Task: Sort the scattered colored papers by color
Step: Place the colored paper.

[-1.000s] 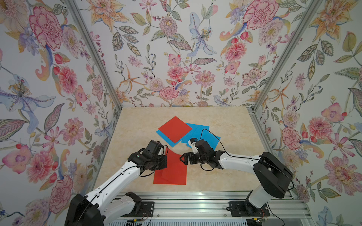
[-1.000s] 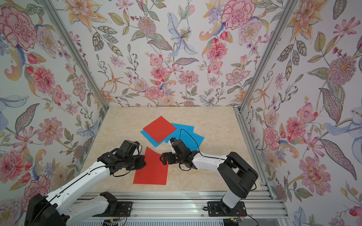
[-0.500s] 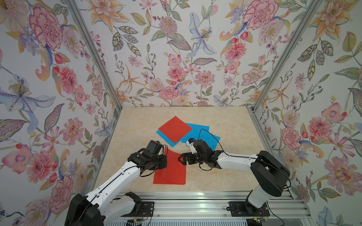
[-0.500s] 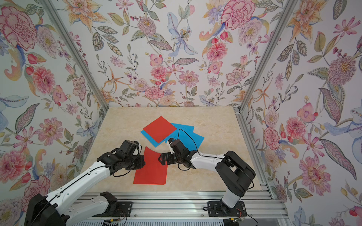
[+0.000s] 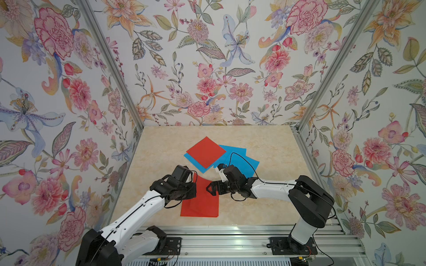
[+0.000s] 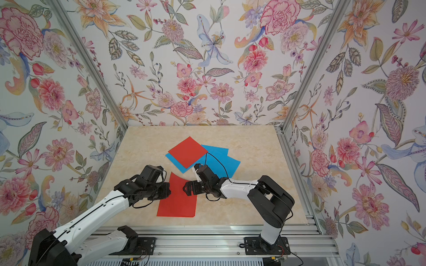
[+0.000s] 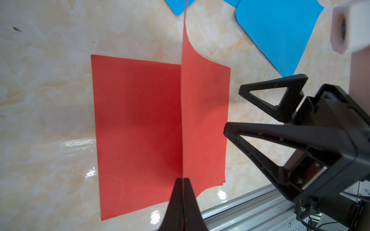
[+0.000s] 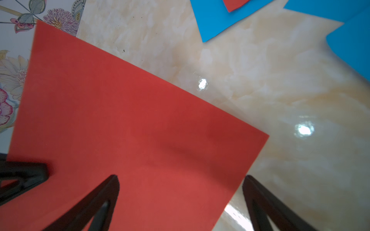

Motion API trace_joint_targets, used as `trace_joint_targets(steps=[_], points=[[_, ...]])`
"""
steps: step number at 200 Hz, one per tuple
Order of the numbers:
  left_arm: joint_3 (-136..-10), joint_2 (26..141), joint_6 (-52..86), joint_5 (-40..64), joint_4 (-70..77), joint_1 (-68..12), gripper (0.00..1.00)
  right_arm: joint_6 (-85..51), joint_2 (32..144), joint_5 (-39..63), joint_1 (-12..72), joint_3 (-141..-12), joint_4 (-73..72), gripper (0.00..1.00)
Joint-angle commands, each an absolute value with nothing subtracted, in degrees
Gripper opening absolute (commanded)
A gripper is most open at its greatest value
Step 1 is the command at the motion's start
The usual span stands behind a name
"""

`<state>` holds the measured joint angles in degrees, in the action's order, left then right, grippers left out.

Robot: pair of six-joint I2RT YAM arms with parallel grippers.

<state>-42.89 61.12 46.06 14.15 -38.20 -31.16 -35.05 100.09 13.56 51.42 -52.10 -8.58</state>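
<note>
Gripping: red paper [image 7: 188, 50] edge-on in left claw [image 7: 182, 180] | right claw [image 7: 233, 111] beside

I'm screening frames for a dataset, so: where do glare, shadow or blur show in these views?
Left wrist view: white glare spots on the glossy table, and the held red sheet shades the flat red sheet under it. Right wrist view: more glare, and on the right gripper the fingers look soft. In both top views, light is even.
</note>
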Motion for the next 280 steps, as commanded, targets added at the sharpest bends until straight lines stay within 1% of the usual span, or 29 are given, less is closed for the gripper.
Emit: trace_joint_targets(steps=[1, 106, 199, 200, 207, 212, 224, 230, 252, 256, 280], points=[[-42.1, 60.0, 46.8, 13.2, -39.7, -31.6, 0.00, -35.8, 101.6, 14.4, 52.1, -53.7, -9.7, 1.00], [-41.9, 60.5, 46.7, 13.3, -39.9, -31.6, 0.00, -36.7, 105.7, 15.6, 53.1, -54.7, -11.6, 1.00], [-41.9, 60.3, 46.5, 13.1, -40.0, -31.7, 0.00, -36.5, 106.3, 14.9, 53.5, -54.4, -9.9, 1.00], [-41.9, 60.3, 46.5, 13.1, -40.1, -31.7, 0.01, -36.5, 106.3, 15.0, 53.5, -54.4, -9.9, 1.00], [-42.0, 60.1, 46.5, 13.1, -40.0, -31.7, 0.16, -36.5, 106.3, 15.0, 53.5, -54.3, -9.9, 1.00], [-42.1, 59.9, 46.5, 13.0, -40.1, -31.6, 0.25, -36.6, 106.3, 14.9, 53.6, -54.3, -9.9, 1.00], [-42.5, 59.4, 46.5, 12.8, -40.3, -31.6, 0.40, -36.6, 106.2, 14.9, 53.6, -54.2, -9.8, 1.00], [-43.0, 59.3, 46.4, 12.6, -40.6, -31.6, 0.45, -36.5, 106.2, 14.8, 53.5, -54.2, -9.8, 1.00], [-46.0, 60.2, 43.8, 9.2, -44.2, -31.6, 0.53, -36.6, 106.1, 14.8, 53.6, -54.3, -9.5, 1.00], [-48.5, 60.6, 43.1, 8.2, -45.2, -31.6, 0.54, -36.5, 106.0, 14.7, 53.6, -54.3, -9.4, 1.00], [-55.4, 64.7, 38.2, 1.4, -50.0, -31.4, 0.57, -36.4, 105.8, 14.4, 53.5, -54.4, -8.9, 1.00]])
